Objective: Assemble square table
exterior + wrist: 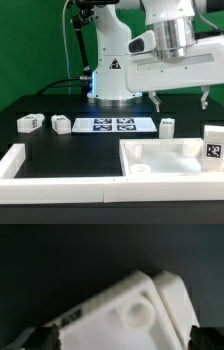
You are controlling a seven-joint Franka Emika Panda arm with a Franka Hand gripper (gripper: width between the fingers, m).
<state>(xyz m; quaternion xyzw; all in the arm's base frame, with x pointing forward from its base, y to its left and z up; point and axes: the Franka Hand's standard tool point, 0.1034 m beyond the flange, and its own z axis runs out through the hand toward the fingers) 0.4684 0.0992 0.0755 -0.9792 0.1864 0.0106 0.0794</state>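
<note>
1. End effector (180,100) hangs over the right of the bench (70,145), its jaws spread wide and empty.
2. Leftmost leg (28,122) and second leg (62,125) lie near each other at the left.
3. Marker board (112,125) lies mid-bench, with the third leg (167,125) just right of it.
4. Tabletop (175,160) sits near and right, below the end effector; the rightmost leg (213,142) stands at its right edge.

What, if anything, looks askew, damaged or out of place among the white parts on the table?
Nothing stands out. The tabletop lies flat and shows no damage. Three legs lie loose and apart on the black table, near the marker board; the fourth stands at the tabletop's corner. Nothing is spilled.
</note>
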